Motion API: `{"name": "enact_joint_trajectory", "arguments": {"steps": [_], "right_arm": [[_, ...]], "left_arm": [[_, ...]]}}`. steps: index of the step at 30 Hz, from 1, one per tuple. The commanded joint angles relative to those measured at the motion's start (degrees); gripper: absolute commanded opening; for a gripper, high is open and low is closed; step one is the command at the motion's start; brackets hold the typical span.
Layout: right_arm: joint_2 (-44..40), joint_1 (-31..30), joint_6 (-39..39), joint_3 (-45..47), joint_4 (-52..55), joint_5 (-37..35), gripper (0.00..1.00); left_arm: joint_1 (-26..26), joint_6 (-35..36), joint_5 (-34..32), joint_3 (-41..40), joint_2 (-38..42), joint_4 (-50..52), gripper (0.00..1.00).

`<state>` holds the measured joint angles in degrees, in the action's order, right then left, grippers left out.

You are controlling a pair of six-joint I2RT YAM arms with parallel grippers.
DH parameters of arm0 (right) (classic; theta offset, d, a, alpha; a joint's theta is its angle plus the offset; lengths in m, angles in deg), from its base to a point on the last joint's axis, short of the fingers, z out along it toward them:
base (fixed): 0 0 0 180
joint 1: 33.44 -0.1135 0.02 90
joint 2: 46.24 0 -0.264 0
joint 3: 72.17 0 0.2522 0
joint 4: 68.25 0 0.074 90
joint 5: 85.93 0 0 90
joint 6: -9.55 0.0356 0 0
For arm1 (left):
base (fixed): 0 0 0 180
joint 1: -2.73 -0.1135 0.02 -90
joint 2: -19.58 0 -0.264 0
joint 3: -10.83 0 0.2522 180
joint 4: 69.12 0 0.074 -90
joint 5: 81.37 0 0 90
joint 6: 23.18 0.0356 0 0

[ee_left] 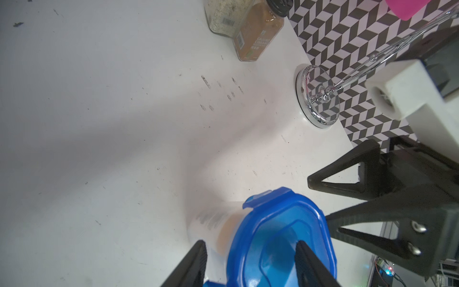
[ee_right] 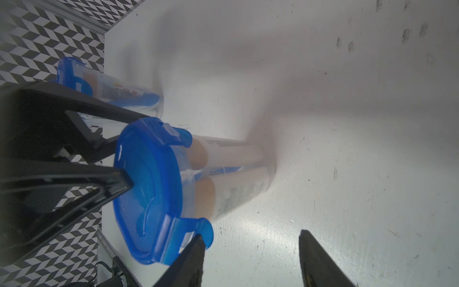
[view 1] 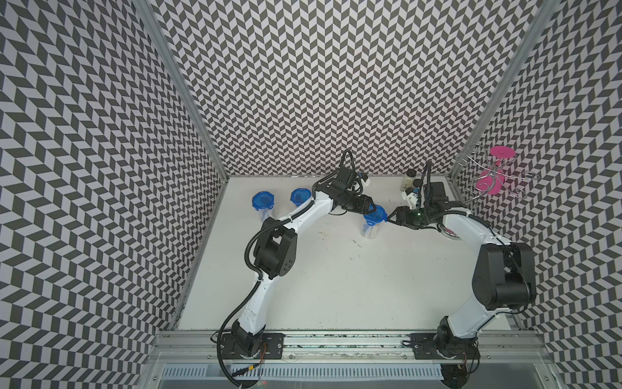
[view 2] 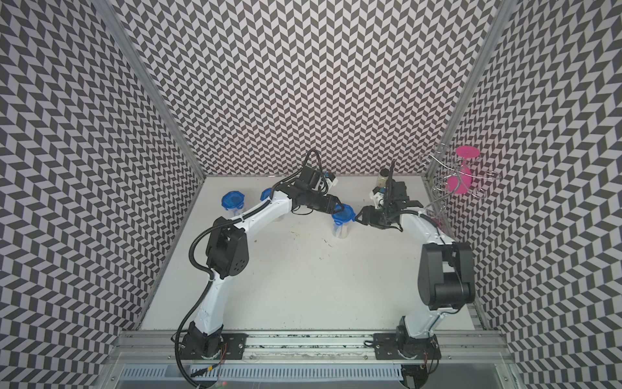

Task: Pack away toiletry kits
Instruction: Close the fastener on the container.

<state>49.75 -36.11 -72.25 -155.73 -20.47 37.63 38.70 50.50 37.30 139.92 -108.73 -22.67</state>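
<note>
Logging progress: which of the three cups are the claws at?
The mid-table cup, between left claw and right claw; the others stand by the left wall.

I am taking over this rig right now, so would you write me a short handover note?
Left gripper: open, over the lid of the centre cup.
Right gripper: open, one finger against a lid tab that sticks outward.
The centre cup holds gold-capped tubes; two other lidded cups stand left, near the back wall.
Done: lids sit on all three cups.
Left: probably snapping the centre lid's tabs down; the others' latches cannot be judged.
</note>
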Motion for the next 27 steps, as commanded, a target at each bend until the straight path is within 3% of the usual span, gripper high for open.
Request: {"name": "enact_joint_trajectory", "arguments": {"steps": [1, 15, 27], "right_arm": [[0.5, -1.0, 1.1, 0.7, -3.9, 2.9, 0.59], [-1.5, -1.4, 6.4, 5.0, -14.5, 10.6, 0.59], [-1.2, -2.3, 7.7, 5.6, -17.1, 11.9, 0.59]], "left_arm": [[0.9, -2.5, 2.8, -2.6, 2.3, -1.9, 0.59], [1.4, -6.1, 5.8, -6.0, 3.5, -6.6, 0.57], [1.4, -10.7, 7.6, -10.3, 4.5, -11.0, 0.57]]}}
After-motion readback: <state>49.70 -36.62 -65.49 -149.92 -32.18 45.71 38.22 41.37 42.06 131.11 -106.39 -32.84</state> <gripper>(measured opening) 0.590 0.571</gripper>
